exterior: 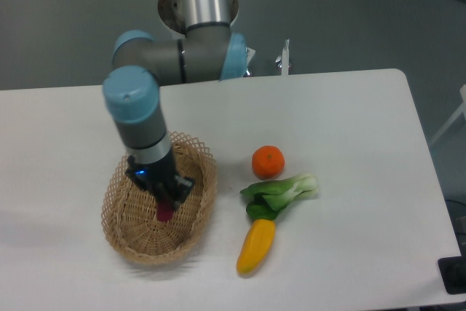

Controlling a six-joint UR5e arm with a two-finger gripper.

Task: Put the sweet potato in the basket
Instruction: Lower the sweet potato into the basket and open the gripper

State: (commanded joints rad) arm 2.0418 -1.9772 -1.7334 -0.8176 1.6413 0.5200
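Observation:
The light tan wicker basket [191,232] lies on the left half of the white table. My gripper [166,200] hangs over the basket's middle, pointing down, shut on the sweet potato [165,212]. Only the reddish-purple lower end of the sweet potato shows below the fingers, over the basket's woven floor. I cannot tell whether it touches the floor. The arm covers the basket's far left part.
A round orange fruit [268,162] sits right of the basket. Below it lie a green leafy bok choy [280,194] and a yellow pepper [256,246]. The robot base [198,5] stands behind the table.

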